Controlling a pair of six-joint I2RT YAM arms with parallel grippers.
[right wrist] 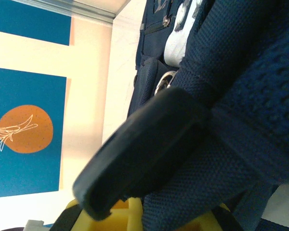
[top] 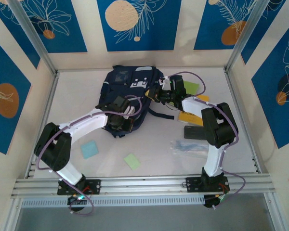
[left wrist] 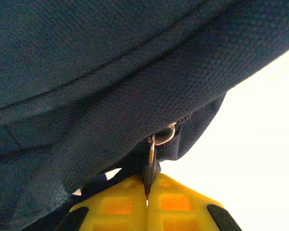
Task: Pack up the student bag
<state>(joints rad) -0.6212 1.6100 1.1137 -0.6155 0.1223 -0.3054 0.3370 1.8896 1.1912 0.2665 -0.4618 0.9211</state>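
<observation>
The student bag (top: 130, 89), navy blue with light grey patches, lies at the back middle of the table. My left gripper (top: 121, 126) is at the bag's near edge. In the left wrist view its yellow fingers (left wrist: 178, 202) are shut on the dark zipper pull (left wrist: 151, 166), which hangs from a small metal ring under the navy fabric (left wrist: 86, 96). My right gripper (top: 160, 94) is at the bag's right side. In the right wrist view it (right wrist: 144, 211) is shut on navy bag fabric (right wrist: 192, 192), with a dark padded strap (right wrist: 139, 149) lying across its fingers.
A light blue pad (top: 89, 149) and a green pad (top: 132, 161) lie near the front. To the right are a clear plastic packet (top: 188, 147), a black item (top: 195, 132), yellow-orange items (top: 189, 118) and a green sheet (top: 190, 88). Walls close in the table on three sides.
</observation>
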